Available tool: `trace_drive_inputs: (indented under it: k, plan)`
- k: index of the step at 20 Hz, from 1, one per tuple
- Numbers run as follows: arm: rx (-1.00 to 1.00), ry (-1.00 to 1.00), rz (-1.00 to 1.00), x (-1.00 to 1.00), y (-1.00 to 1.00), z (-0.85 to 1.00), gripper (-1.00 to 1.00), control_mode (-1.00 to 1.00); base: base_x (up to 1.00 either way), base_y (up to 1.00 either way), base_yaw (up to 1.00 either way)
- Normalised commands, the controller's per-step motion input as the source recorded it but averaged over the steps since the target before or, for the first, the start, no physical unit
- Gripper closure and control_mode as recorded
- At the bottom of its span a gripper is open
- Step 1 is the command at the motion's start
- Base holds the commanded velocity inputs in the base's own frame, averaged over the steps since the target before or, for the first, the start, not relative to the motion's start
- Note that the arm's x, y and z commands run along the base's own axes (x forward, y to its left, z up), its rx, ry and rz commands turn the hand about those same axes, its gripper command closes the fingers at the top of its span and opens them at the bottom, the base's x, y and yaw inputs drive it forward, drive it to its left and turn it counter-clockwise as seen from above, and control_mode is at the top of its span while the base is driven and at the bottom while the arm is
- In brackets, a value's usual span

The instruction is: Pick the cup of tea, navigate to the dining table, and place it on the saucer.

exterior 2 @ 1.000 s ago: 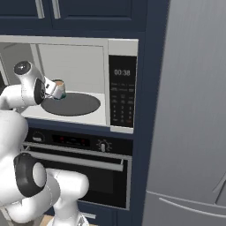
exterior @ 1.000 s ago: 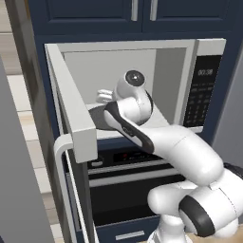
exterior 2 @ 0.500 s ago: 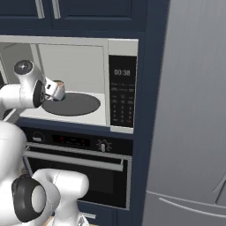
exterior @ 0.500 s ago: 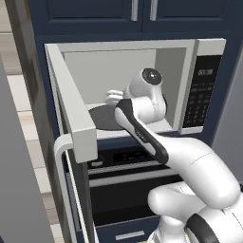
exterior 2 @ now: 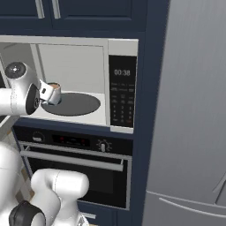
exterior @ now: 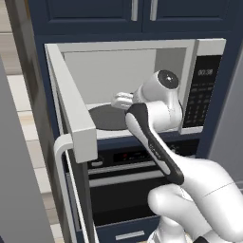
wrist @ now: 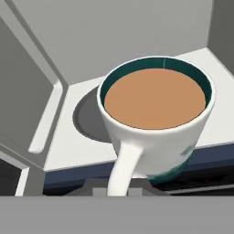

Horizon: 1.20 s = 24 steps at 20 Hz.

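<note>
Right now the claw (exterior 2: 47,93) is closed on the cup of tea (exterior 2: 54,92), holding it up off the floor of the microwave (exterior 2: 88,84), just at the mouth of the cavity and near its left side. From the right base view the cup hangs above the near-left edge of the dark turntable (exterior 2: 73,104), not resting on it. The hand view looks down into the cup (wrist: 155,119): brown tea sits close under the teal-lined rim, the surface looks level, and the white handle points down toward the camera. The claw's fingertips are hidden under the cup there, so I judge the grip from the cup being carried in the air, not from seeing the pads.

The microwave door (exterior: 71,114) stands swung wide to the left, with the oven (exterior 2: 75,163) below and the tall grey fridge (exterior 2: 190,110) off to the right.

By my reading the pick is done and the job is at the stage of drawing the cup out. Next the arm needs to bring it fully clear of the cavity and the open door, keeping it upright since the tea is so full, before the base drives off to the dining table. The saucer is yet to be reached.
</note>
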Motion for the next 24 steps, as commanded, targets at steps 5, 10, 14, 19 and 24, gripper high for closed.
trace_drive_inputs:
  k: [5,10,14,19,24]
  plan:
    - [0.03,0.00,0.00,-0.49,-0.13,0.23,1.00,-1.00,0.00,0.00,0.00]
    - [0.01,0.00,0.00,-0.23,-0.15,0.35,1.00,-1.00,0.00,0.00,0.00]
    - [0.01,0.03,0.00,-0.08,-0.14,0.24,1.00,-1.00,0.00,0.00,0.00]
    - [0.01,0.06,0.00,-0.12,-0.06,0.08,1.00,-1.00,0.00,0.00,0.00]
    - [0.00,0.00,0.00,-0.26,0.00,-0.01,1.00,-1.00,0.00,0.00,0.00]
